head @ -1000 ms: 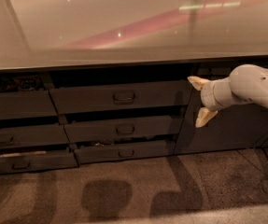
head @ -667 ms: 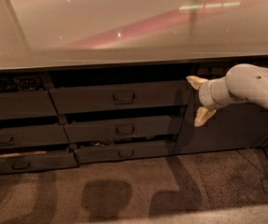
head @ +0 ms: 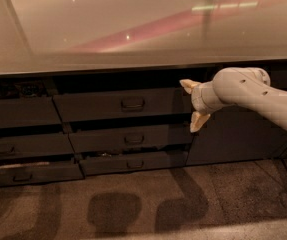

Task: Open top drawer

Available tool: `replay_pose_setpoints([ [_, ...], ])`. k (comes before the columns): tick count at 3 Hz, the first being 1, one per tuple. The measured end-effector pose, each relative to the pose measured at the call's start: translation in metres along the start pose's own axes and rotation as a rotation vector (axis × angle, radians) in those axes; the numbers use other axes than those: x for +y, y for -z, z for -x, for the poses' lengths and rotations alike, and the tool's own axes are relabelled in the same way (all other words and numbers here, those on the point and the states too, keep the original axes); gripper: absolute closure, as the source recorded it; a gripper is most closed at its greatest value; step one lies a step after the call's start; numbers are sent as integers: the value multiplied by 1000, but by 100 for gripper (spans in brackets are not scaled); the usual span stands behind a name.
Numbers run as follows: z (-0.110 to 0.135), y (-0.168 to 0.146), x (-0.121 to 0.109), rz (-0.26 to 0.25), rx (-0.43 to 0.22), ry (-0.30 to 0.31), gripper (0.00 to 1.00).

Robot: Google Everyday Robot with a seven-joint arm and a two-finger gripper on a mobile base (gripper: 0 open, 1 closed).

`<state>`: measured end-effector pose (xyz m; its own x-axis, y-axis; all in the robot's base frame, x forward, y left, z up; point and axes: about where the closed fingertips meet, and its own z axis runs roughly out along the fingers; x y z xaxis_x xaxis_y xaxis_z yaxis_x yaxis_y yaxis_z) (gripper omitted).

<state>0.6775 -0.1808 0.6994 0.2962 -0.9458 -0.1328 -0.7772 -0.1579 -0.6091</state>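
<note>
1. Top drawer (head: 98, 106), the tall dark grey front in the middle column, sits right under the counter edge. Its small bail handle (head: 132, 103) is at the centre and untouched.
2. Nearest me, brown carpet (head: 133, 209) carries blotchy shadows.
3. Just above the carpet, the lowest drawer (head: 108, 165) and the middle drawer (head: 103, 140) stack beneath the top one. Both are slimmer, with dark gaps over them.
4. To the left, another column of drawers (head: 18, 113) lines up beside these.
5. At the top drawer's right end the gripper (head: 193, 103) hangs in front of the seam with the flat cabinet door (head: 233, 139). Its two cream fingers are spread, one above the other, pinching nothing.
6. From the right, the white arm (head: 263, 94) reaches in and covers part of that door.
7. Compared with a second ago, the gripper has slid left, closer to the handle, while the drawers look unchanged.
8. Farthest off, the glossy countertop (head: 133, 29) shows a pink streak of reflection.
</note>
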Motion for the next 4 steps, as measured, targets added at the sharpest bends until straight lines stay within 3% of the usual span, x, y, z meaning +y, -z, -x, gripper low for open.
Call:
replay_pose_setpoints([
  [1,0,-18,-8,99,-34,-21,0],
  [2,-5,-31,-23,231,-67,-56,0],
  [3,-5,-32,-22,233,-65,-55,0],
  [4,-43,-59,-17,231,-87,-56,0],
])
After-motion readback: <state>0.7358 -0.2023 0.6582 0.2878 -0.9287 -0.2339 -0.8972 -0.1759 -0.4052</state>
